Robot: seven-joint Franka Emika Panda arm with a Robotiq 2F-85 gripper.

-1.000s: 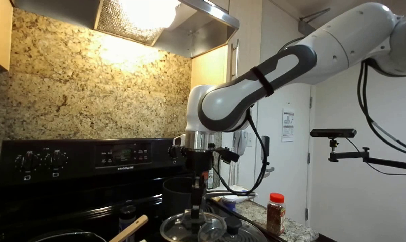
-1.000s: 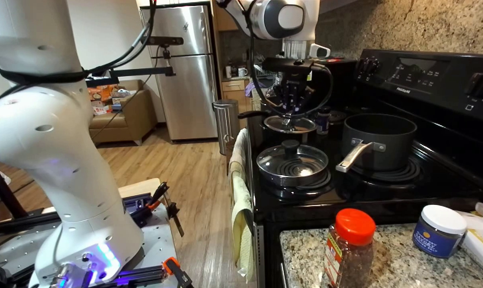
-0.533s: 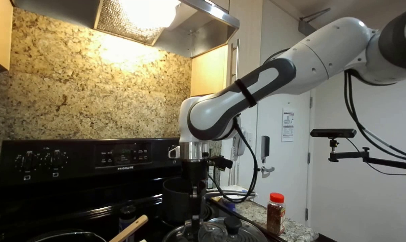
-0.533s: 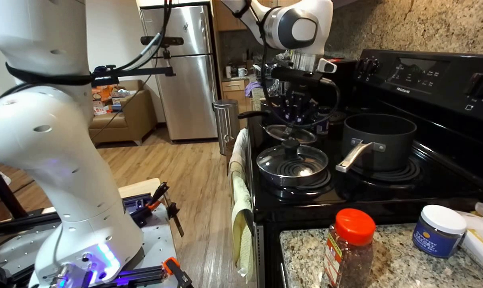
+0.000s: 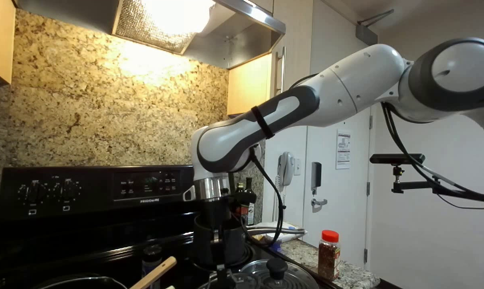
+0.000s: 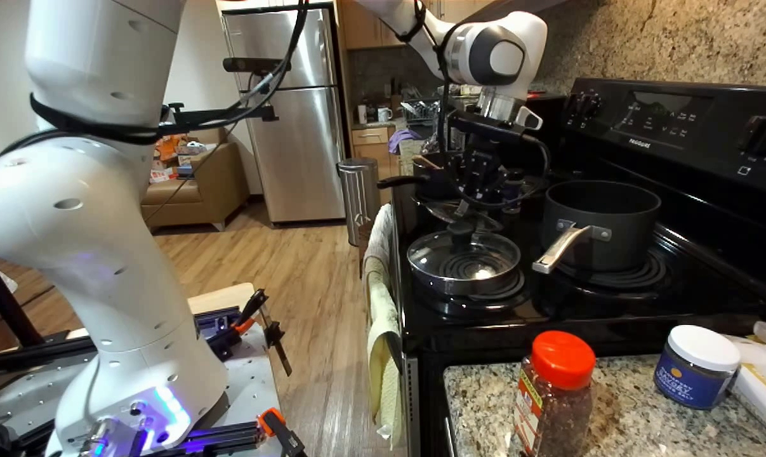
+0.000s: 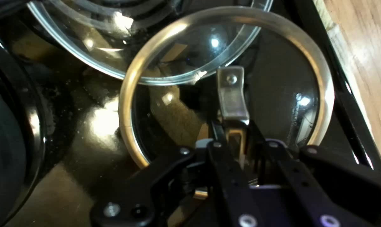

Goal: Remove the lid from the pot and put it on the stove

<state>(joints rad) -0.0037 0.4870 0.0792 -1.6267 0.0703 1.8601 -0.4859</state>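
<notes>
Black fingers [image 7: 225, 164] of the gripper [image 7: 235, 124] pinch the steel handle [image 7: 232, 97] of a glass lid [image 7: 206, 97] with a broad shiny rim, one on each side of the strap. In an exterior view this lid tilts, one edge higher than the other, low over the front part of the black stove [image 6: 706, 279]; whether its lower edge touches the stove I cannot tell. Seen from the wrist, it partly overlaps a clear lid [image 6: 464, 261] with a dark knob [image 5: 277, 267], which lies over a front burner [image 6: 506, 293], the coils showing through; whether the two lids meet I cannot tell either. Closer to the back panel [image 6: 649, 117], a dark-grey pot [image 6: 601, 231] stands upright on a rear burner [image 6: 654, 274], open at the top, its metal handle [image 6: 563, 249] slanting out over the stove. Beyond the held lid sits a black pan [image 6: 428, 188], its dark handle [image 6: 399, 181] reaching past the stove's front edge; a pale wooden handle [image 5: 155, 273] slants up at the pan's rim, and a small bottle [image 5: 151, 263] with a dark cap stands near it. Towels [image 6: 383, 311] hang along the front of the stove. Past its end, the speckled counter [image 6: 484, 397] carries a jar with a red cap [image 6: 557, 387], a blue jar [image 6: 693, 374] with a white top and, at the edge of the view, a white package [image 6: 763, 387]. Overhead, a range hood [image 5: 233, 40] is lit.
</notes>
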